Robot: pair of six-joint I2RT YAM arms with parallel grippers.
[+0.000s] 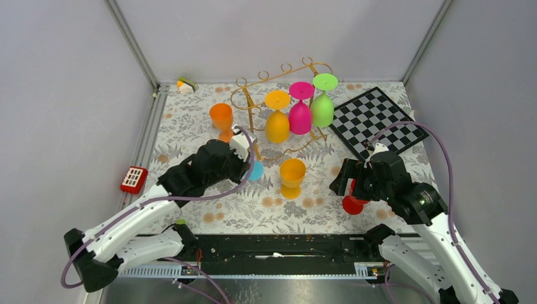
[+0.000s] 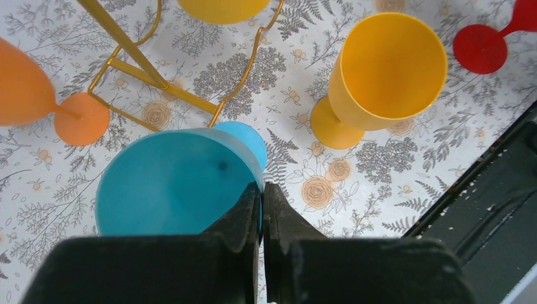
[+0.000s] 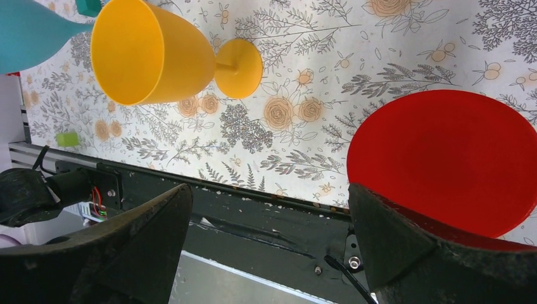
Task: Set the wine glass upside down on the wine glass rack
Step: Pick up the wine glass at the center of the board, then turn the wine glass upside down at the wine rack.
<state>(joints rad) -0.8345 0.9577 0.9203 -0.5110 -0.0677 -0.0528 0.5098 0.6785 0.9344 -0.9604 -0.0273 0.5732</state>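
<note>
Beside wine glass rack (image 2: pixel 126 44) base wire: left gripper (image 2: pixel 261 190) clamped on rim of upright blue wine glass (image 2: pixel 164 183). Lift straight, clear gold wire, roll wrist to invert, slide stem into free rail slot. Before slotting, bring right gripper (image 3: pixel 267 190), spread wide nr red glass (image 3: pixel 443 152), to blue glass to take it over.

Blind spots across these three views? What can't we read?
- Left wrist: left gripper pinches the blue glass rim; stem hidden by its own bowl.
- Top view: blue glass nearly all under that arm.
- Right wrist: red glass cut by the frame edge and a right gripper finger; contact unclear.
- Top view: red glass mostly behind that gripper.
- Top view: small object at the far-left corner, too small to identify.
</note>
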